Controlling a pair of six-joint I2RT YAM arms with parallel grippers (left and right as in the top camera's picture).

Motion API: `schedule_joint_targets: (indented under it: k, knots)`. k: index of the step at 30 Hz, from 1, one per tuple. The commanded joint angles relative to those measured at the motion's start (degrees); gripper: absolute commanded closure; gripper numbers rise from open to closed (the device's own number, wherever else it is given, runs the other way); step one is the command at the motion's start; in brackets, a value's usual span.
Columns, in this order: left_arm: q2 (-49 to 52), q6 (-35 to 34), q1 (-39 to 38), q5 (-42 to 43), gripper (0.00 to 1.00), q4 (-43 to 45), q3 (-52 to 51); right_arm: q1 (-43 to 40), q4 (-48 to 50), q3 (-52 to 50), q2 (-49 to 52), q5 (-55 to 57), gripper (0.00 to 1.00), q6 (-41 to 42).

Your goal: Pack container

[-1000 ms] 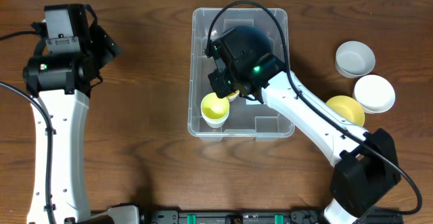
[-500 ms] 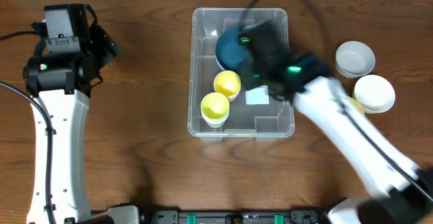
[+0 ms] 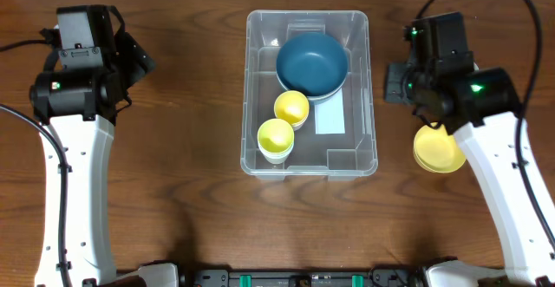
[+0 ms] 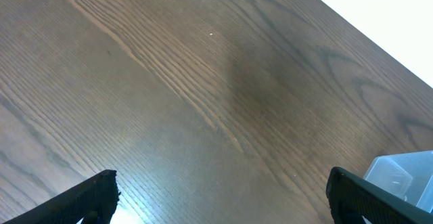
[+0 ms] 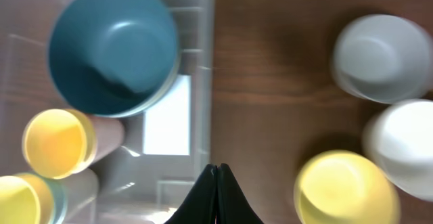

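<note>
Right arm bent above the counter just right of the container, right claw pinched closed and empty, left claw spread wide and empty, clear ribbed container mid-counter, holding a blue bowl, two yellow cups, white label on its base

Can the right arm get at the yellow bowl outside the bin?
Probably yes: the yellow bowl sits uncovered close beside the right gripper, whose jaws are shut and must open first.
</note>
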Motion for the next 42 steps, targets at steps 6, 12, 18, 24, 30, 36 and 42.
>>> schedule_joint_targets:
  k: [6,12,18,24,30,36,42]
  knots:
    - [-0.1,0.3,0.1,-0.6,0.02,-0.2,0.9,4.6,4.6,-5.0,8.3,-5.9,0.98,-3.9]
    - [-0.1,0.3,0.1,-0.6,0.02,-0.2,0.9,8.4,5.2,-5.0,14.0,-5.9,0.99,-7.5]
    - [-0.1,0.3,0.1,-0.7,0.02,-0.2,0.9,10.3,6.4,-5.0,17.2,-5.8,0.99,-8.1]
    - [-0.1,0.3,0.1,-0.7,0.02,-0.2,0.9,10.4,8.4,-5.0,21.0,-5.9,0.99,-8.5]
    - [-0.1,0.3,0.1,-0.7,0.02,-0.2,0.8,10.8,12.5,-5.0,23.3,-6.9,0.99,-10.9]
    - [-0.1,0.3,0.1,-0.7,0.02,-0.2,0.9,11.0,17.8,-5.0,23.3,-6.7,0.99,-11.1]
    - [-0.1,0.3,0.1,-0.6,0.02,-0.2,0.9,11.0,20.9,-5.0,23.6,-3.9,0.99,-11.1]
